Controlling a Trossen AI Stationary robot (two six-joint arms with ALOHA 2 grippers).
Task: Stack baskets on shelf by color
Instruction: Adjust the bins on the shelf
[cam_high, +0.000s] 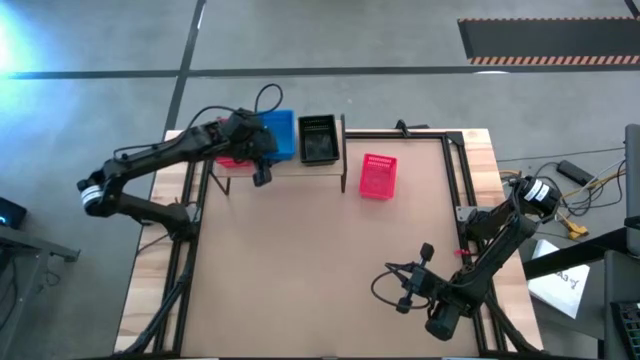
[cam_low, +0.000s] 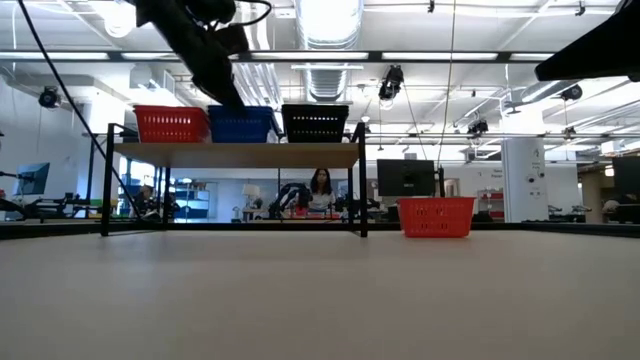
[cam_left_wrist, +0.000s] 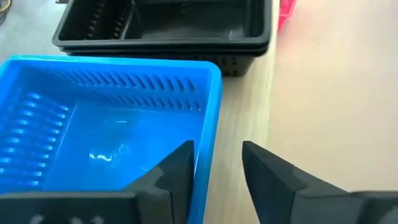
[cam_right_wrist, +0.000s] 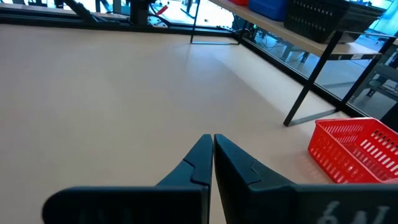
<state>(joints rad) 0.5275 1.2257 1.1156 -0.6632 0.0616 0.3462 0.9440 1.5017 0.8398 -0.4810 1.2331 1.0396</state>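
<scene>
The shelf (cam_low: 240, 154) carries a red-pink basket (cam_low: 170, 123), a blue basket (cam_low: 240, 123) and stacked black baskets (cam_low: 316, 122) side by side. Another red-pink basket (cam_high: 378, 176) rests with its bottom on the table, right of the shelf. My left gripper (cam_left_wrist: 217, 149) is open above the blue basket (cam_left_wrist: 106, 143), one finger inside its front wall and one outside, toward the shelf's front edge. My left arm partly hides the shelf's red-pink basket (cam_high: 230, 158) in the high view. My right gripper (cam_right_wrist: 212, 140) is shut, low over the table's near right part (cam_high: 425, 250). My left gripper comes at the blue basket from above, one finger (cam_left_wrist: 177, 171) inside and the other (cam_left_wrist: 267, 174) outside the wall that faces the shelf's front edge. Whether either finger touches the wall I cannot tell. The basket rests on the shelf plank (cam_left_wrist: 242, 124).
Black frame rails (cam_high: 455, 170) run along the table's edges. Cables and papers (cam_high: 565, 275) lie beyond the right edge. A person (cam_low: 322, 190) sits in the room far behind the shelf. The tabletop (cam_high: 300, 260) between the two arms is bare and tan.
</scene>
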